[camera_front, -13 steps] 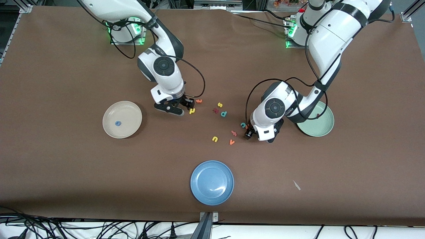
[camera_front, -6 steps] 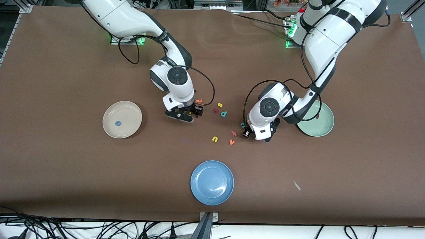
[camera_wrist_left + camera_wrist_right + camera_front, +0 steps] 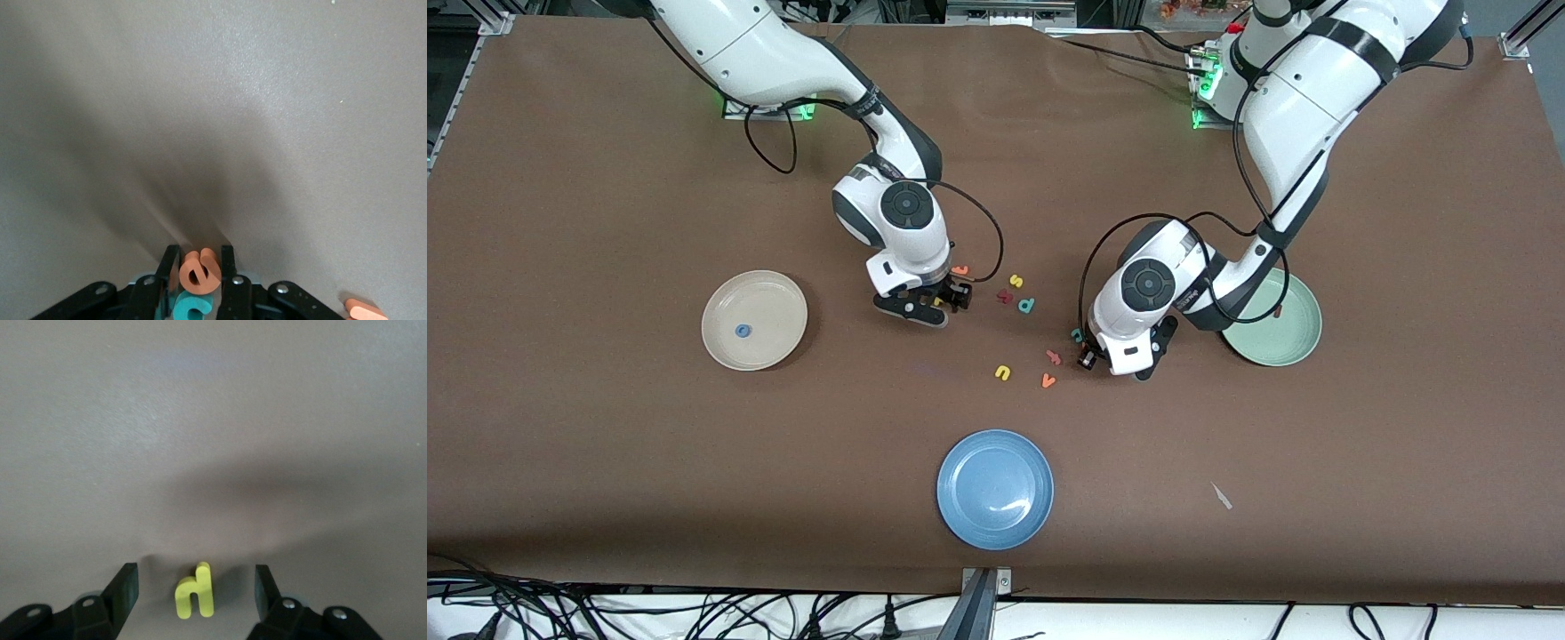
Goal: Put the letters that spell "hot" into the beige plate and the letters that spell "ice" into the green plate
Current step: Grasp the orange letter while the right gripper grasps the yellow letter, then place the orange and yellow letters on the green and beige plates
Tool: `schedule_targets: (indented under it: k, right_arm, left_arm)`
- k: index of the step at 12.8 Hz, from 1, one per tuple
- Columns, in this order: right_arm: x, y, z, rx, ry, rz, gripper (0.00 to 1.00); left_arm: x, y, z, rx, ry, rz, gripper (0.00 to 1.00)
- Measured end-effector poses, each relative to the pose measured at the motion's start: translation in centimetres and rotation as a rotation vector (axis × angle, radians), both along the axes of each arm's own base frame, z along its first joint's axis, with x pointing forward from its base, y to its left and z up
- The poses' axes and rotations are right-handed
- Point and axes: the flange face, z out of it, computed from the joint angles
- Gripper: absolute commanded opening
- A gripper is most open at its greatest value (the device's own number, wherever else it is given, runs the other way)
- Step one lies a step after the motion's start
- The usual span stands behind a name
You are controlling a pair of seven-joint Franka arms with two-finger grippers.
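The beige plate [image 3: 754, 320] sits toward the right arm's end of the table. It is round and shallow, and the blue o [image 3: 742, 331], a small ring, lies flat in it.

The right arm bends down over the brown table [image 3: 605, 462]. Its right gripper [image 3: 196, 590] is low and wide open, one finger on each side of the yellow h [image 3: 195, 591]. The h lies flat on the table, its tall stem pointing away from the gripper.

In the middle lie more small foam letters.

The left arm bends down too. Its left gripper [image 3: 195, 272] squeezes the orange e [image 3: 198, 272], which lies flat between the fingers. The teal c [image 3: 193, 309] lies right beside it, close under the gripper.

The green plate [image 3: 1294, 342] is round and smooth, partly under the left arm. The dark red i [image 3: 1279, 310] lies in it near the middle.
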Motion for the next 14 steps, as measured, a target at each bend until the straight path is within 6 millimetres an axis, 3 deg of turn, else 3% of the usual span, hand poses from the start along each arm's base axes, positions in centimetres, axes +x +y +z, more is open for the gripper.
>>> schedule_targets:
  k: [2, 3, 5, 7, 9, 11, 13, 14]
  right_arm:
    - [-0.6, -0.2, -0.5, -0.009, 0.009, -0.004, 0.76]
    - [-0.8, -0.2, -0.6, -0.009, 0.011, -0.005, 0.72]
    - [-1.0, -0.2, -0.8, -0.008, 0.012, -0.011, 0.65]
    - [-1.1, -0.2, -0.9, -0.003, 0.01, -0.016, 0.58]
    - [-1.2, -0.1, -0.9, 0.003, 0.007, -0.02, 0.42]
    - [-1.1, 0.0, -0.6, 0.006, 0.002, -0.021, 0.25]
    - [-1.1, 0.0, -0.6, 0.007, 0.001, -0.021, 0.1]
    - [-1.1, 0.0, -0.5, 0.007, -0.001, -0.021, 0.09]
  left_arm:
    - [0.6, 1.0, 1.0, 0.032, 0.019, -0.045, 0.0]
    - [1.3, 2.0, 2.7, 0.043, 0.024, -0.076, 0.0]
    - [2.7, 4.8, 8.2, 0.013, 0.058, -0.159, 0.0]
    - [3.0, 9.7, 13.8, -0.027, 0.129, -0.298, 0.0]
    - [2.6, 15.3, 17.0, -0.057, 0.217, -0.467, 0.0]
    - [2.2, 21.0, 17.4, -0.124, 0.286, -0.636, 0.0]
    - [1.7, 25.3, 15.7, -0.189, 0.317, -0.758, 0.0]
    - [1.1, 26.6, 14.3, -0.208, 0.337, -0.799, 0.0]
